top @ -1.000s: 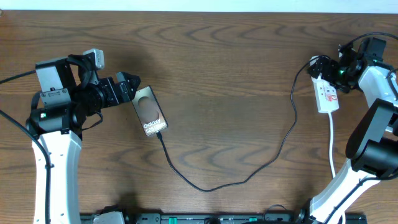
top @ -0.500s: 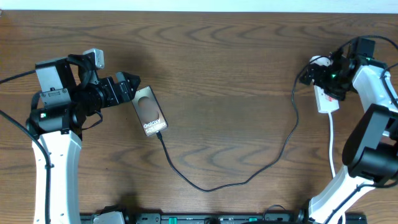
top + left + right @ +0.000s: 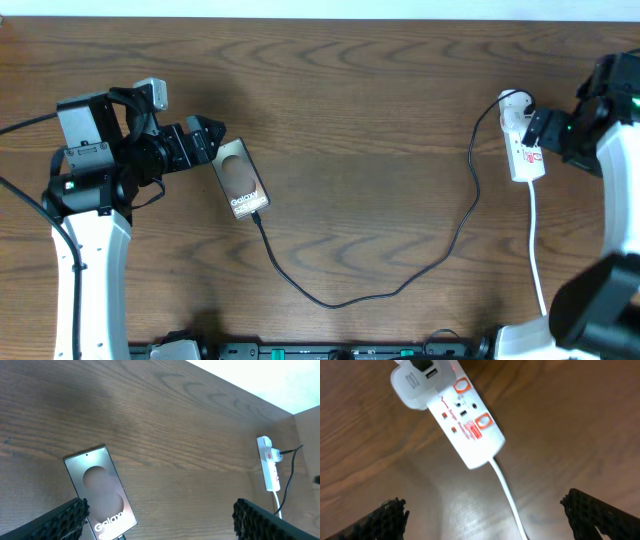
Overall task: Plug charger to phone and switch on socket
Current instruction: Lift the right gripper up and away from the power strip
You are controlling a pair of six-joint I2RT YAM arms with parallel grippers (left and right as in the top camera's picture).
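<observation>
A: Checking the phone [image 3: 240, 179] first. Where is it?
B: Flat on the surface [image 3: 360, 90], left side, lettering end toward the near edge. Left jaws hover well above the surface, spread wide, nothing between them. The wrist view has the phone ahead, closer to one finger [image 3: 70, 517] than the other.
A: Cable?
B: Black cable [image 3: 400, 287] meets the phone's near end and loops across the middle of the surface. It then climbs to the far end of the power strip [image 3: 522, 150], where a black plug [image 3: 422, 365] sits. Can't tell how deep the tip sits in the phone.
A: Strip?
B: Right side of the surface, lying flat. White cord [image 3: 537, 240] trails off toward the near edge. Red switch marks [image 3: 482, 421] show on its top face. Can't tell on or off.
A: Right jaws?
B: Spread wide, empty. Overhead puts them just right of the strip. In the wrist view both fingers are clear of the strip and the cord.
</observation>
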